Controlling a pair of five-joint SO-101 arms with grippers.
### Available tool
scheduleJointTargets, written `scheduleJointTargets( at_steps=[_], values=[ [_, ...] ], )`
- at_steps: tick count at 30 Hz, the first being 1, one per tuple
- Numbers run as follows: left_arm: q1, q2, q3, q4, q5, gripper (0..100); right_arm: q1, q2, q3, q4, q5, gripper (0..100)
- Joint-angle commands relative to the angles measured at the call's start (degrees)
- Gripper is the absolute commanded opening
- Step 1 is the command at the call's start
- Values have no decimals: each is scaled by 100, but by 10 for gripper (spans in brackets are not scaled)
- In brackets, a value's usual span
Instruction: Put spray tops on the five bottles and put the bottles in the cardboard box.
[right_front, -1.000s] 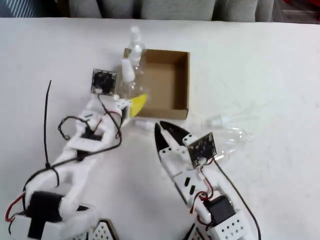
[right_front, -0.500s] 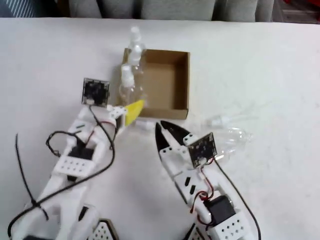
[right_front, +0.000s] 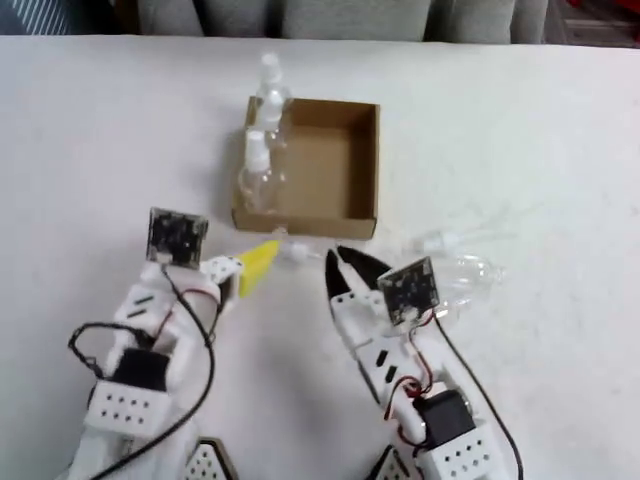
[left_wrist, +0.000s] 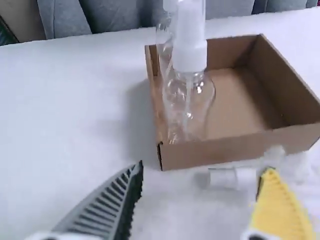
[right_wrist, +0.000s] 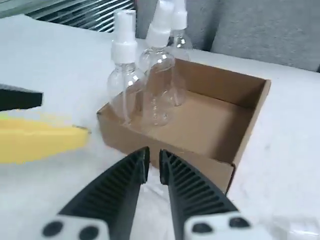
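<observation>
Bottles are partly dealt with: a front capped bottle (right_front: 256, 178) and a middle capped bottle (right_front: 266, 118), clear and round-bodied with white tops, stand upright inside the cardboard box (right_front: 330, 222) against one side wall. A rear capped bottle (right_front: 268, 75) stands at its far corner, inside or just behind, we cannot tell. We judge the step in hand to be drawing the left end effector back from the box after setting the front bottle in it; a spray top (left_wrist: 231, 176) lies on the desk (right_front: 520, 130) just in front of the box, between the spread, empty fingers of the left end effector (left_wrist: 202, 172). Next we would back farther away, leaving that top on the desk. The right end effector (right_wrist: 152, 151) is nearly pressed together, holding nothing, near an uncapped bottle (right_front: 468, 275) on its side with another loose spray top (right_front: 440, 240) beside it.
</observation>
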Motion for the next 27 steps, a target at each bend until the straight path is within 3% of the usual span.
scheduleJointTargets(
  at_steps=[1,7,12,20,27],
  values=[
    [-4,-963,70,923,-334,250,716,4,-492,92,79,15],
    [-31,-1921,633,1090,-334,80,2035,13,-1011,945,88,15],
    [-31,-2457,941,1301,-334,69,2721,567,-1037,1007,325,15],
    [4,-2888,967,1829,-571,70,3459,3468,-2163,1121,360,18],
    [13,-2879,967,1864,-818,69,3327,5525,-3631,2246,-281,18]
  ],
)
